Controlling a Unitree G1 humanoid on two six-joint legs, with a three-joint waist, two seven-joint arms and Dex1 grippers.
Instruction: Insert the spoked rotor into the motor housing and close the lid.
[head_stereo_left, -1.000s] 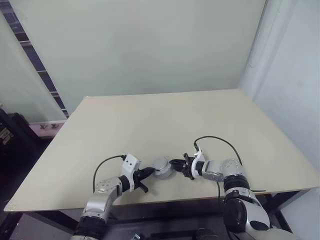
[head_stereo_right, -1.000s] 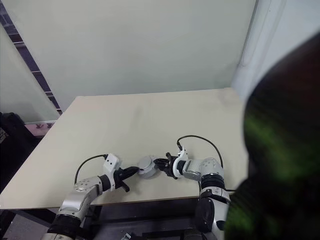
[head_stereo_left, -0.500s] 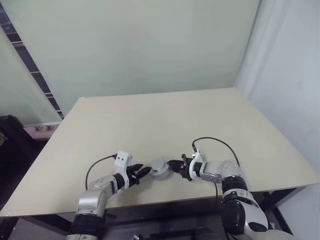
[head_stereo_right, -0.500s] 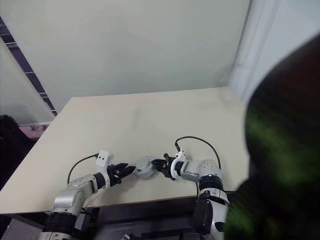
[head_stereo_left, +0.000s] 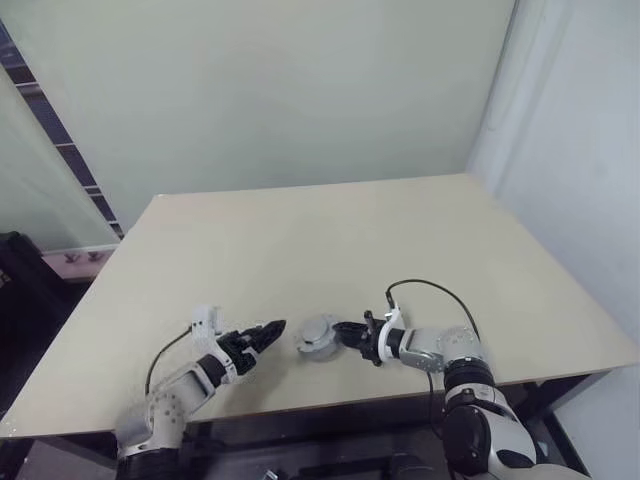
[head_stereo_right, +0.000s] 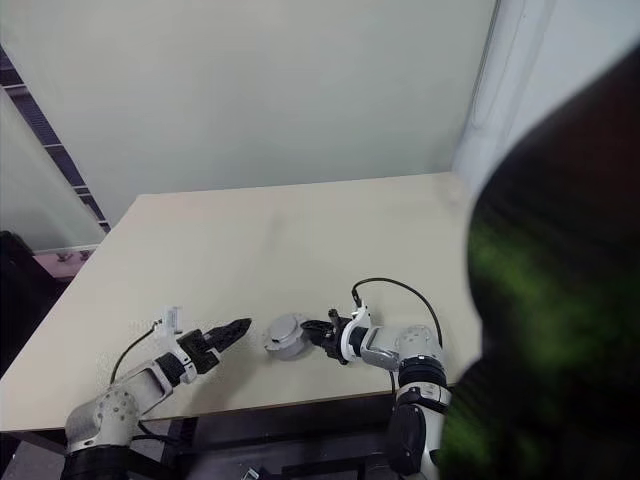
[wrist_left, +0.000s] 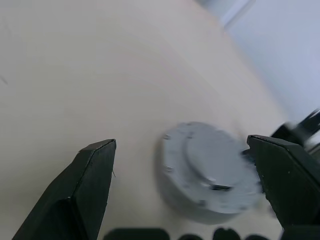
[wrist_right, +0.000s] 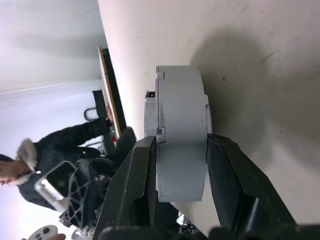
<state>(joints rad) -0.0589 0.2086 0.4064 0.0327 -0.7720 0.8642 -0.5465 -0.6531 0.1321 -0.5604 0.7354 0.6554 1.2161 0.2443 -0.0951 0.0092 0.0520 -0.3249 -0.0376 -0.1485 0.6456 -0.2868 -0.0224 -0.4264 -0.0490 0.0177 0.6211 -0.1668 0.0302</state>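
The motor housing (head_stereo_left: 318, 337), a squat grey round unit with its lid (wrist_left: 215, 162) on top, was held just above the beige surface (head_stereo_left: 330, 240) near its front edge. The right tool (head_stereo_left: 347, 334) was clamped on the housing's right side. The left tool (head_stereo_left: 264, 335) hung just left of it, fingers (wrist_left: 85, 187) spread wide apart, not touching.

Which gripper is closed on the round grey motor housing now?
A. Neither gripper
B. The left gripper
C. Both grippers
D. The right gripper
D: the right gripper has a finger on each side of the motor housing, while the left gripper stands open and apart from it.
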